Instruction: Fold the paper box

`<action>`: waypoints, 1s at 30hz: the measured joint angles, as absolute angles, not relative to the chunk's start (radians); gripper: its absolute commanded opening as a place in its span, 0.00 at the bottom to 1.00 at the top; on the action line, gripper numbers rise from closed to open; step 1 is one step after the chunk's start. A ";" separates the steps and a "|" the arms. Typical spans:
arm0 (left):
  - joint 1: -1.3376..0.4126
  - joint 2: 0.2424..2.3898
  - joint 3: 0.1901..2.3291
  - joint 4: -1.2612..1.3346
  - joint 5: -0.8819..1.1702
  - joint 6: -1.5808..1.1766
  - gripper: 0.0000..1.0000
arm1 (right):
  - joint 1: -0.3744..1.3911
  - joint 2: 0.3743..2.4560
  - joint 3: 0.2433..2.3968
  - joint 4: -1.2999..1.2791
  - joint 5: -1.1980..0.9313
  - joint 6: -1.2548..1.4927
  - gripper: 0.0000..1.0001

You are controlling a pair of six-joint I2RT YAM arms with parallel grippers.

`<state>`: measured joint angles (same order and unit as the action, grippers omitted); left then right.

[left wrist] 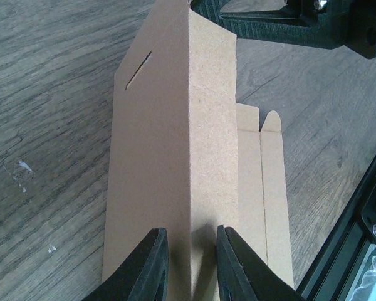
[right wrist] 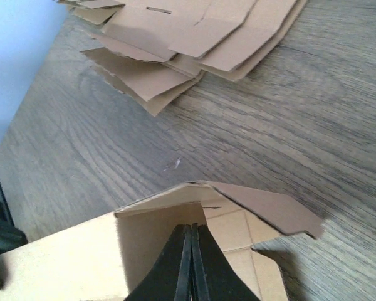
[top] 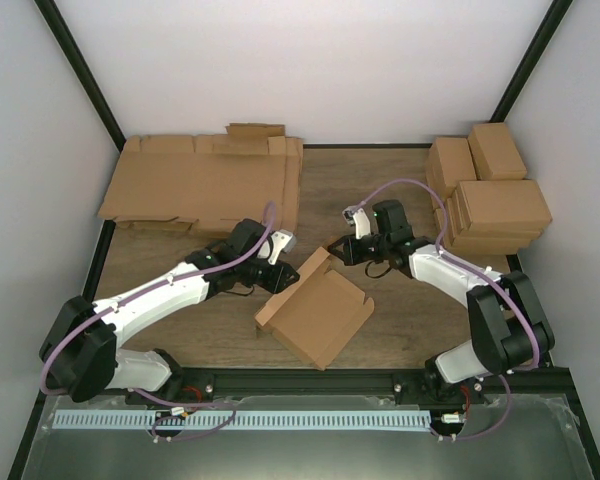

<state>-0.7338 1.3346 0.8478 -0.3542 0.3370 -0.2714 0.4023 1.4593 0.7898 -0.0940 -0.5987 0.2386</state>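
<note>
The wooden surface [top: 400, 200] is being shared by three lots of cardboard. A pile of flat sheets [top: 200, 185] is lying at the far left, and a stack of finished boxes [top: 490, 200] is sitting at the far right. The paper box [top: 320, 315] is being worked in the middle, near the front edge, between the two arms and well apart from both stacks.

The box is being held partly formed. Most of it is lying flat as a broad panel, while one long wall [left wrist: 175, 157] is being kept upright along the edge facing the left arm [top: 170, 290]. That wall is being pinched by the left jaws, one finger on each side of it. The right jaws, on the right arm [top: 460, 275], are being held fully together. Their tips are being pushed into the inside corner where an end flap [right wrist: 269, 210] is being bent over; actual contact cannot be told for certain.

By this showing, the job is judged to be in its early-to-middle part. One wall is being stood up, and one end is being started. A narrow strip with rounded tabs [left wrist: 269, 175] is lying flat beside the raised wall. The slot [left wrist: 138, 70] is not yet being filled, and no closing is being done.
</note>
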 measured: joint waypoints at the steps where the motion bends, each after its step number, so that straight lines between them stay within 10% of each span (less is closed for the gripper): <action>1: -0.734 1.335 0.848 -0.354 0.337 -0.270 0.24 | 0.403 1.460 0.789 -0.088 -0.612 0.235 0.01; 30: -0.734 1.341 0.849 -0.353 0.344 -0.258 0.24 | 0.407 1.481 0.708 -0.030 -0.573 0.278 0.06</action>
<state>-0.7341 1.3407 0.8494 -0.3531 0.3435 -0.2581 0.4072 1.4815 0.7078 -0.0299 -0.5732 0.2775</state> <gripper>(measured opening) 0.238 0.053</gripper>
